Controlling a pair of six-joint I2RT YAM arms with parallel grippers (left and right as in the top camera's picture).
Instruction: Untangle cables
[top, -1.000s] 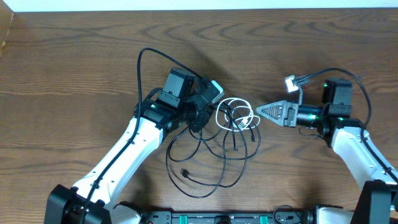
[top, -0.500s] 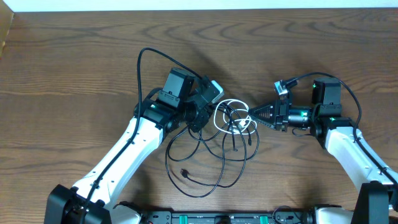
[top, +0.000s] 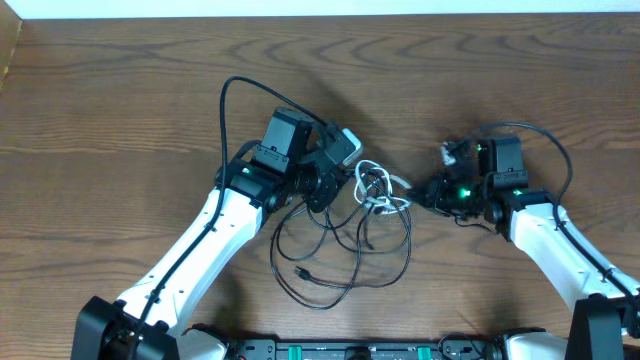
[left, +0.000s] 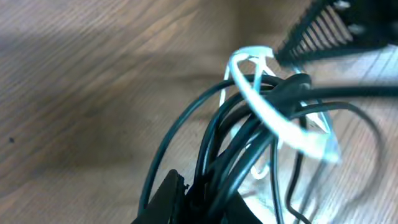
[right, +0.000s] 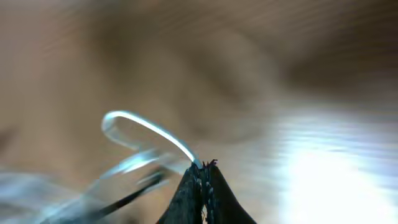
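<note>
From overhead, your right gripper (top: 424, 192) had come down at the right edge of the tangle within the last second. Its jaws, spread while it was higher up, had come together at the white cable (top: 380, 186). Your left gripper (top: 338, 168) had not shifted. It stayed clamped at the upper left of the knot, where the black cables (top: 340, 262) gathered before looping out towards the near edge of the table (top: 120, 100). Those loops lay a little differently than a second before (tugged, I judged, by the right arm's arrival), and the white coil looked tighter. In the left wrist view several black cables (left: 239, 134) ran bundled into the closed left gripper (left: 177, 202), the white cable (left: 277, 121) wound across them, and a ribbed finger (left: 323, 28) of the right gripper sat just beyond. In the right wrist view the right gripper (right: 203, 169) was pinched shut on the white cable (right: 149, 129), which arched up and left; the rest was blurred. You therefore held a strand on each side, which I took as the set-up for drawing the white one free. The table was dark wood grain, with a pale strip (top: 320, 8) along its far edge, and nothing more of the room showed.
</note>
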